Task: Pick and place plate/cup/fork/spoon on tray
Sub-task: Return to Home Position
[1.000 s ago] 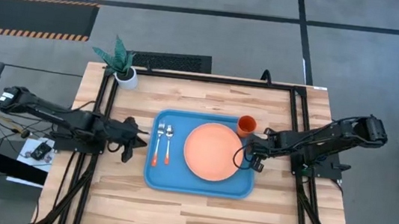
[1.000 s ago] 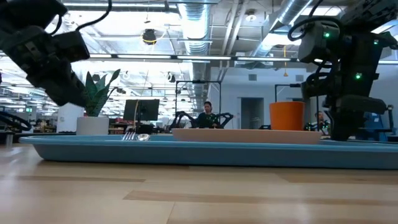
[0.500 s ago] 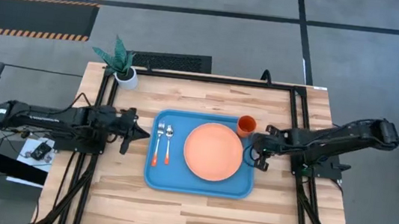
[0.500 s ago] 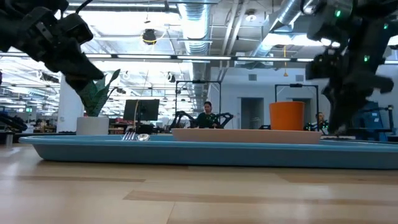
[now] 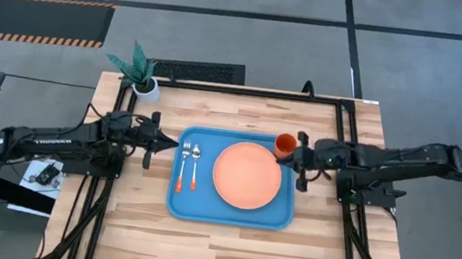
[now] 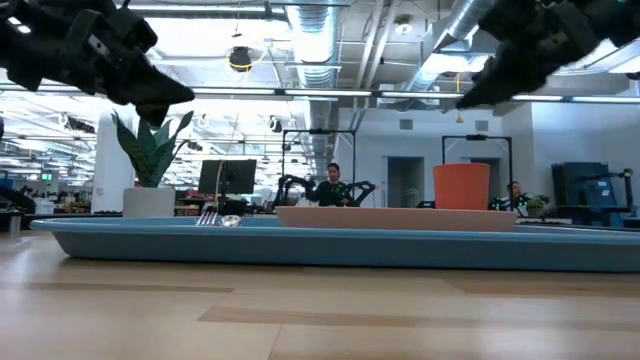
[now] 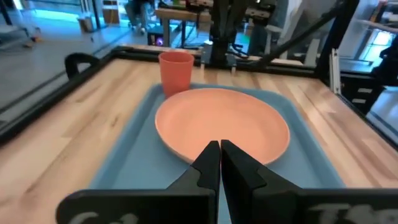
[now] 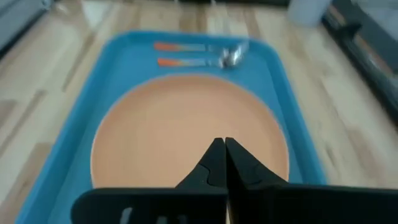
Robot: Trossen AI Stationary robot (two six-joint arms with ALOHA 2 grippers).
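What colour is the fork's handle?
Orange, on the small silver-tined metal fork; clearest in the high view.

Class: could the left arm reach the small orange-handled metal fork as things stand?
Probably yes: the left gripper hovers shut beside the blue plastic tray, close to the fork, with nothing between; it must open first.

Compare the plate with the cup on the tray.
Size: the plate is much wider than the cup.
Shape: the plate lies flat and shallow, while the cup stands upright with tall sides.
Colour: the plate is pale salmon-orange, and the cup is a brighter, deeper orange.
Place: the plate fills the middle of the blue tray, and the cup stands in one corner beside the plate.
Both are round and rest on the tray.
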